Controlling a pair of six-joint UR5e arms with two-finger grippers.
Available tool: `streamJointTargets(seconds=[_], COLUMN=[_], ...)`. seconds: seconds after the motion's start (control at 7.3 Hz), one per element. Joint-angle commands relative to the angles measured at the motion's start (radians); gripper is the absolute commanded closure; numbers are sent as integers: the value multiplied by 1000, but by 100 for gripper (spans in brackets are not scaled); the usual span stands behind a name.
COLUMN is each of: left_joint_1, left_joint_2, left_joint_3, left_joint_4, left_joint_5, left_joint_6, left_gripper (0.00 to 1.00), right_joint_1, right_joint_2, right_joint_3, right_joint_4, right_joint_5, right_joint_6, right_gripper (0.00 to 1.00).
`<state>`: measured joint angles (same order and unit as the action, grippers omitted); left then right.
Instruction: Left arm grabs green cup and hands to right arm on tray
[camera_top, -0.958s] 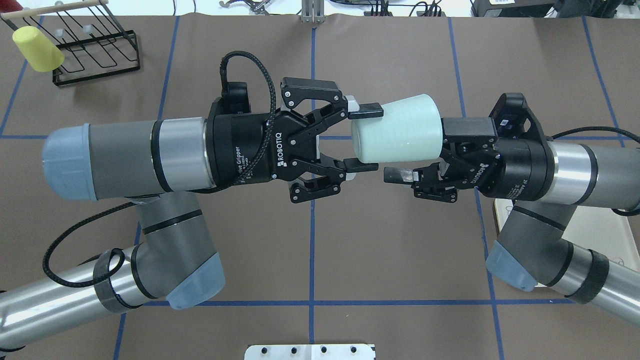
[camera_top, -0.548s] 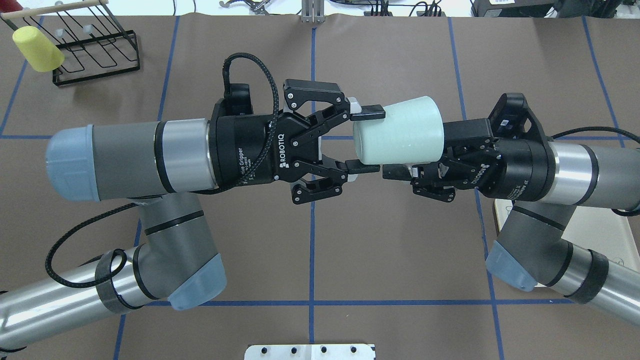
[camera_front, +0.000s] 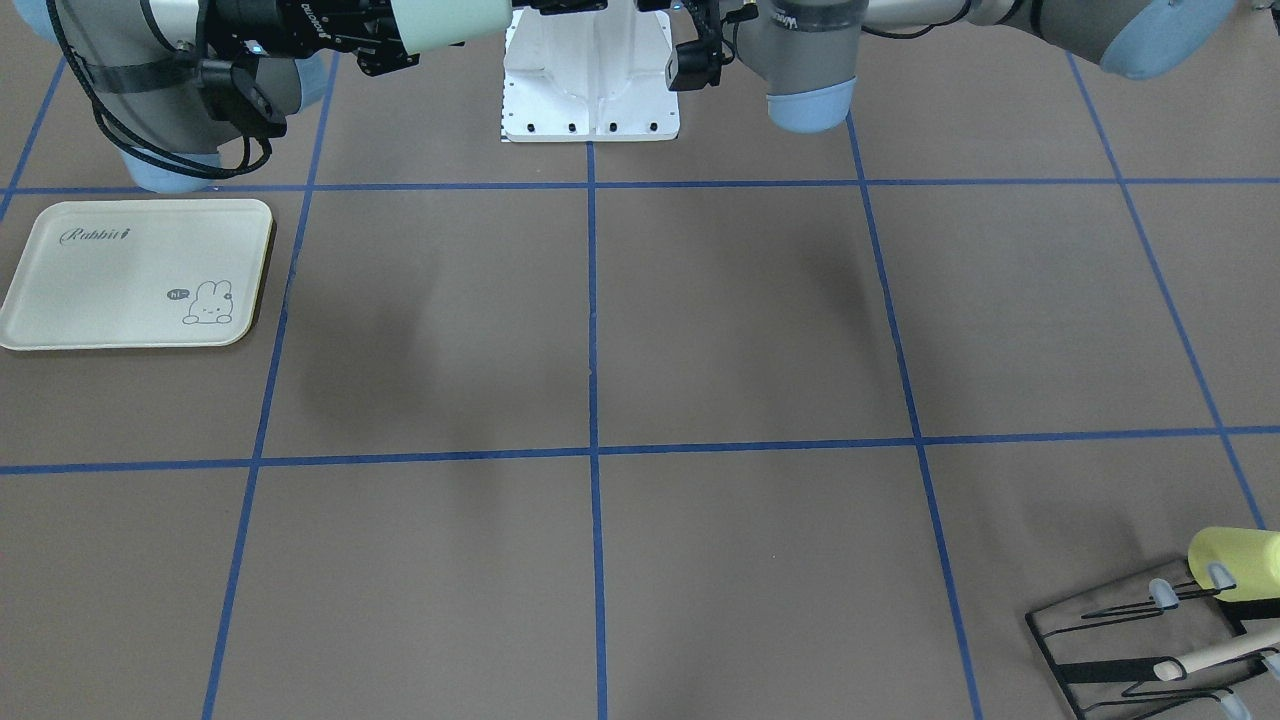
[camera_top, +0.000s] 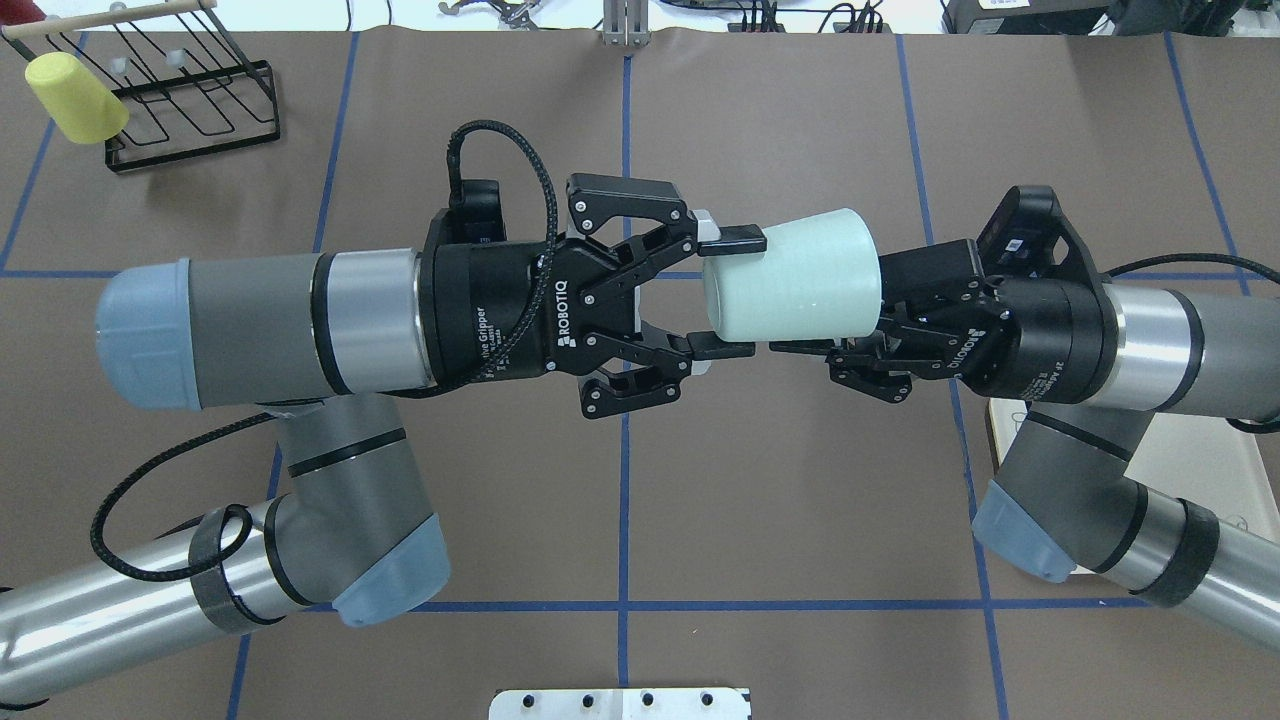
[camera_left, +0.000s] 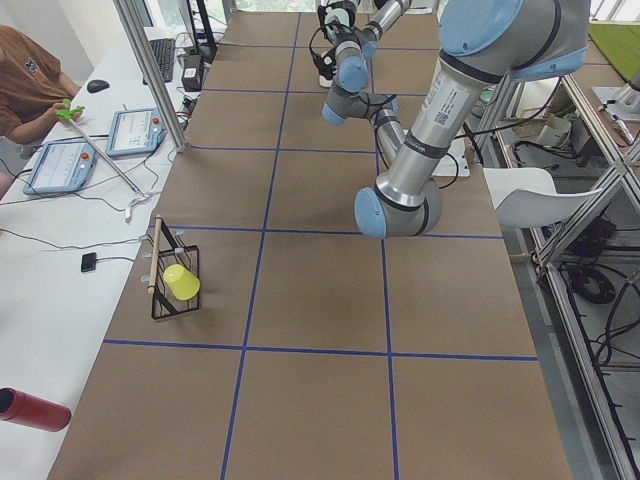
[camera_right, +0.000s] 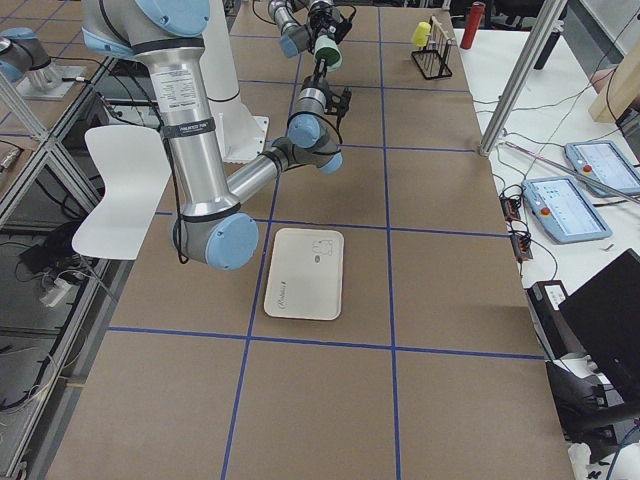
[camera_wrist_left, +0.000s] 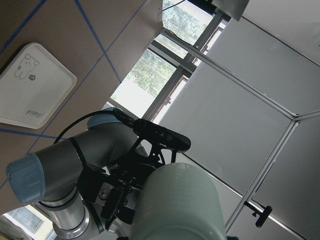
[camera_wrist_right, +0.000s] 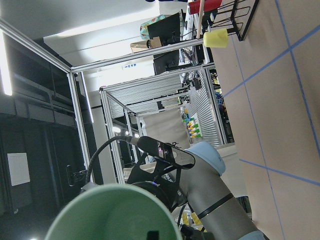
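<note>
Now, green cup: the green cup (camera_top: 790, 275) is hanging in the air on its side between the two grippers. Its closed end is pointing at the left arm and its open mouth is facing the right arm. It is sitting well apart from the tray, out over the middle of the table (camera_top: 620, 500).
Left gripper: the left gripper (camera_top: 727, 294) is clamping the green cup's closed end, with one pad pressing on the side away from the robot and one on the side toward it.
Right gripper: the right gripper (camera_top: 805, 342) is closing on the green cup's wall at the mouth, with one finger lying along the outside of the wall. In the right wrist view a dark tip is showing just inside the mouth.
Tray: the tray (camera_front: 100, 290) is lying flat on the table near the right arm's base. The right arm's elbow is hanging partly over it in the overhead view.
Yellow cup: the yellow cup (camera_top: 75, 97) is sitting tilted on a prong of the rack, at the table corner farthest from the tray.
Rack: the rack (camera_top: 200, 110), made of black wire, is standing on the table and carrying a wooden rod (camera_top: 110, 18) along its top.
Base plate: the white base plate (camera_front: 590, 80) is sitting at the robot's edge of the table, along that edge from the tray toward the middle.
</note>
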<state>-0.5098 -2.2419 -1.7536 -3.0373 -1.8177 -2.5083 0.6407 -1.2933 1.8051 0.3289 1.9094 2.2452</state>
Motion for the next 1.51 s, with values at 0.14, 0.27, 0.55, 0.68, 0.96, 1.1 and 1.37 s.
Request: streamJointTargets(seconds=[0.14,0.27,0.55,0.68,0.96,1.1,1.37], left_joint_1=[2,2,-3,-6,-27,-92,-258], left_joint_2=[1,-1,2,2,54,100,119], left_joint_3=[0,0,-9,-12,-27,-36,-49], left_joint_4=[0,0,2,2,0,12,244], left_joint_5=[0,3,3,3,2,-11,-271], left_joint_6=[0,2,11,11,16,22,169], left_gripper=[72,25,0,0,0,0,0], right_joint_1=[-1,-3,-3,-3,5,8,39], right_joint_2=[-6,-7,-7,-11,-30,-81,-198], right_joint_3=[-1,-1,0,-1,0,-1,-12], right_joint_4=[18,18,18,24,61,53,6], right_joint_5=[0,0,-1,0,-1,-7,0], right_joint_6=[11,11,34,34,62,42,-116], right_gripper=[100,100,100,100,100,100,100])
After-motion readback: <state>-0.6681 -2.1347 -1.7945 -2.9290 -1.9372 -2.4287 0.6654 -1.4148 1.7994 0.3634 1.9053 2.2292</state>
